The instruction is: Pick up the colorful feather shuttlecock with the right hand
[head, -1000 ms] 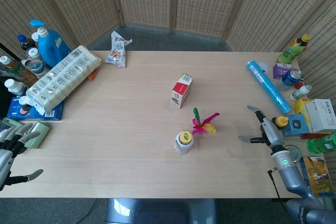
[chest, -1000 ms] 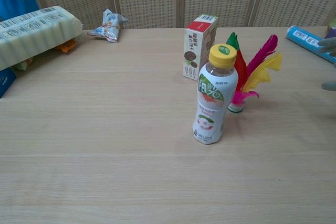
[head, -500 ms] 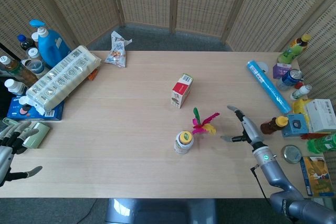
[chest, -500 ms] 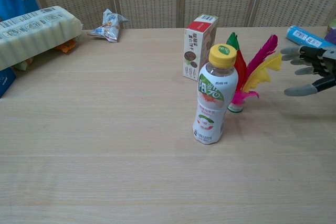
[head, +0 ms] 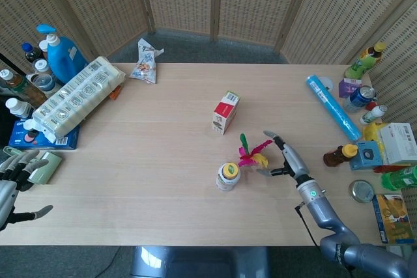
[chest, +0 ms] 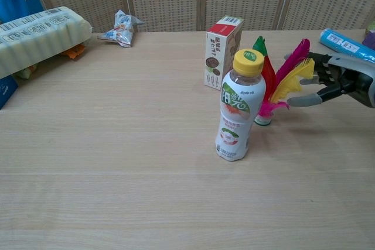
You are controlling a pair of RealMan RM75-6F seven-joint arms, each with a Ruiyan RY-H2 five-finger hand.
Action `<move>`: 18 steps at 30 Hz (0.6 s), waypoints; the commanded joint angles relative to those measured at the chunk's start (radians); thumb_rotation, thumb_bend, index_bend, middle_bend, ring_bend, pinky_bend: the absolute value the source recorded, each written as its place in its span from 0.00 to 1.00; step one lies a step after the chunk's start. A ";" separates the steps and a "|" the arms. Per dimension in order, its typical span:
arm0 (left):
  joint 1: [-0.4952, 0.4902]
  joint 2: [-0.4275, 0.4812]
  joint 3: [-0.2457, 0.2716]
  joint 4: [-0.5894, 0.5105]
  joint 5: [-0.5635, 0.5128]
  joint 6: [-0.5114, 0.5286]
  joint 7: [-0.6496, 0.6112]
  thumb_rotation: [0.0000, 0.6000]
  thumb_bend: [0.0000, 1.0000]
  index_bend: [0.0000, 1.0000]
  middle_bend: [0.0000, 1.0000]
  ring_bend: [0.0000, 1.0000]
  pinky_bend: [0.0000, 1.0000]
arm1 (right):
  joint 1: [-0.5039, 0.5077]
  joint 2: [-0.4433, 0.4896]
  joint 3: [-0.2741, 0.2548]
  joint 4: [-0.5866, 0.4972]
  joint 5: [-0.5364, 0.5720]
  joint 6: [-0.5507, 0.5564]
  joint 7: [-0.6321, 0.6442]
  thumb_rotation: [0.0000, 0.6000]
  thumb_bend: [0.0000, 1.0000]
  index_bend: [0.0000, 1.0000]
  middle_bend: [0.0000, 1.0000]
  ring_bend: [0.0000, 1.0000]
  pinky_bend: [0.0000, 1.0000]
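Observation:
The feather shuttlecock stands upright near the table's middle, with green, red, magenta and yellow feathers on a small white base. My right hand is down at table level just to its right, fingers spread and empty, fingertips close to the yellow and magenta feathers. In the chest view the thumb reaches under the yellow feather. My left hand hangs open above the table's left part.
A yellow-capped drink bottle stands directly front-left of the shuttlecock. A red-and-white carton stands behind it. A blue tube, bottles and boxes crowd the right edge; a large white pack lies at left.
My right hand has travelled left across the table from the right edge and now sits beside the feathers. The shuttlecock and left hand have not moved.

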 commanded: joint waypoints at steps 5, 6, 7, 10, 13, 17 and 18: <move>0.002 0.000 0.000 0.000 0.002 0.003 -0.001 1.00 0.00 0.19 0.00 0.00 0.00 | 0.024 -0.035 0.014 0.006 0.021 -0.025 -0.007 1.00 0.00 0.00 0.00 0.00 0.00; 0.002 0.000 0.000 0.000 0.002 0.002 -0.001 1.00 0.00 0.19 0.00 0.00 0.00 | 0.028 -0.039 0.017 0.007 0.024 -0.028 -0.004 1.00 0.00 0.00 0.00 0.00 0.00; 0.002 0.000 0.000 0.000 0.002 0.003 -0.001 1.00 0.00 0.19 0.00 0.00 0.00 | 0.032 -0.043 0.020 0.007 0.026 -0.032 -0.001 1.00 0.00 0.00 0.00 0.00 0.00; 0.002 0.000 0.000 0.000 0.002 0.003 -0.001 1.00 0.00 0.19 0.00 0.00 0.00 | 0.039 -0.053 0.023 0.008 0.029 -0.036 0.000 1.00 0.00 0.00 0.00 0.00 0.00; 0.002 0.000 0.000 0.000 0.002 0.002 -0.001 1.00 0.00 0.19 0.00 0.00 0.00 | 0.043 -0.062 0.026 0.011 0.036 -0.041 0.000 1.00 0.00 0.00 0.00 0.00 0.00; 0.002 0.000 0.000 0.001 0.003 0.002 -0.002 1.00 0.00 0.19 0.00 0.00 0.00 | 0.050 -0.081 0.035 0.032 0.055 -0.056 0.004 1.00 0.00 0.00 0.00 0.00 0.00; 0.003 0.001 0.000 0.001 0.004 0.003 -0.003 1.00 0.00 0.19 0.00 0.00 0.00 | 0.051 -0.087 0.038 0.039 0.061 -0.058 0.009 1.00 0.00 0.00 0.00 0.00 0.00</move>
